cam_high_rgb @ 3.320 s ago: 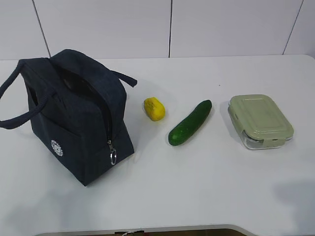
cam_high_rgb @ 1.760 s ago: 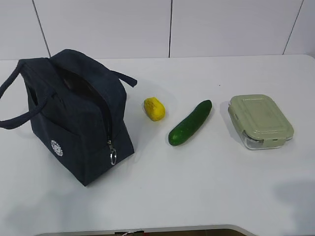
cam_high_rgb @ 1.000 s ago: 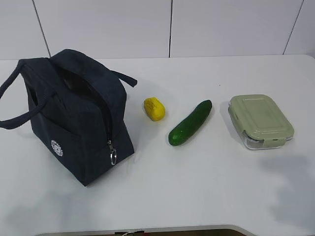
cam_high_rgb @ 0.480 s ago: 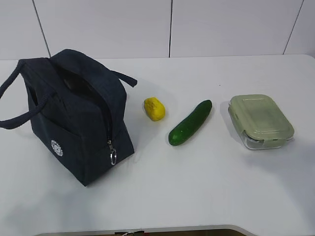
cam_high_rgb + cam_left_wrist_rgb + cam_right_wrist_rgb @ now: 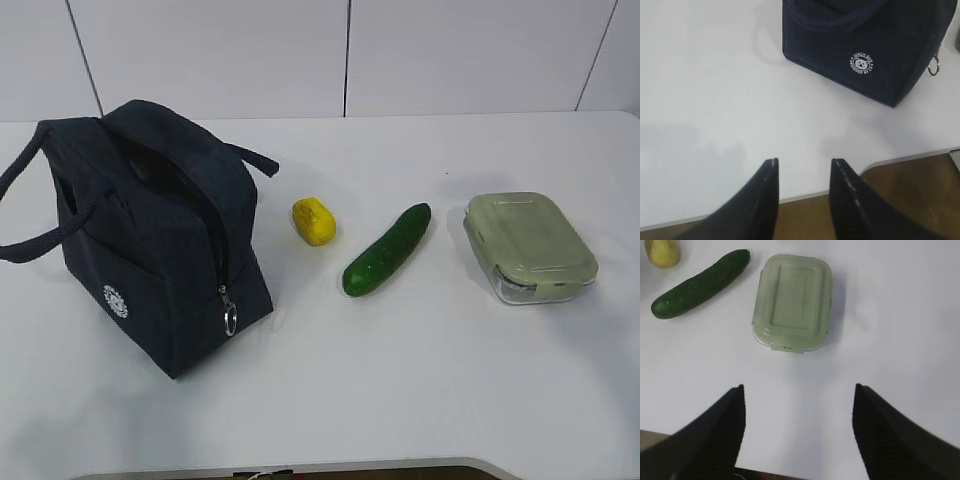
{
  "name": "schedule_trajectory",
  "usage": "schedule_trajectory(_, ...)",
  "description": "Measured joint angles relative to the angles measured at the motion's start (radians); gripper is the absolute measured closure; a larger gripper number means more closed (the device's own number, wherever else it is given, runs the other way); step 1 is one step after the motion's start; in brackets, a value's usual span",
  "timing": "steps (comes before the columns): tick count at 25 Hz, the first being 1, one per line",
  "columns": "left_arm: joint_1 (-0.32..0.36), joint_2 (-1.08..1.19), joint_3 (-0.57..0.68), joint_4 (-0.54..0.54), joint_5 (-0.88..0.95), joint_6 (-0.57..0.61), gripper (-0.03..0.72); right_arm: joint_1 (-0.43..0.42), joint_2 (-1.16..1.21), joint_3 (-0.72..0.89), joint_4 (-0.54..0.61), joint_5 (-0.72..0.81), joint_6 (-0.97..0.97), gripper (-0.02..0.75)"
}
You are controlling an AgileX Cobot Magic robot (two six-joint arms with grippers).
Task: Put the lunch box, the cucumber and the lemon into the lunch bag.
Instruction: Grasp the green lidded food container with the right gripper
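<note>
Lunch box sits far right on the table, cucumber and lemon between it and the lunch bag at left. Right gripper hangs wide open, empty; left gripper partly open, empty. Risk: the glass box slipping from a shallow grip.

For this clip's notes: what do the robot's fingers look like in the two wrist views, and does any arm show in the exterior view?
No arm shows in the exterior view. In the left wrist view, the left gripper has two black, smooth, tapering fingers with paler inner edges. In the right wrist view, the right gripper has two black fingers with finely ribbed surfaces. No cables or markings are visible.
</note>
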State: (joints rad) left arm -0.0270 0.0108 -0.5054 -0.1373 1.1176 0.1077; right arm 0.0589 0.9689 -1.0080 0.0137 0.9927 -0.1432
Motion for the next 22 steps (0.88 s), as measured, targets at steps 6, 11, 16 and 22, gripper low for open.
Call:
schedule_trajectory(6, 0.0, 0.0, 0.0, 0.0, 0.0, 0.0, 0.446, 0.0, 0.133, -0.09, 0.02, -0.045, -0.026, 0.204)
schedule_trajectory(11, 0.0, 0.0, 0.0, 0.0, 0.0, 0.0, 0.446, 0.0, 0.232, -0.15, 0.029, -0.071, -0.046, 0.203)
schedule_trajectory(16, 0.0, 0.0, 0.0, 0.0, 0.0, 0.0, 0.446, -0.016, 0.316, -0.188, 0.088, -0.083, -0.095, 0.203)
schedule_trajectory(22, 0.0, 0.0, 0.0, 0.0, 0.0, 0.0, 0.446, -0.142, 0.422, -0.2, 0.365, -0.083, -0.302, 0.203)
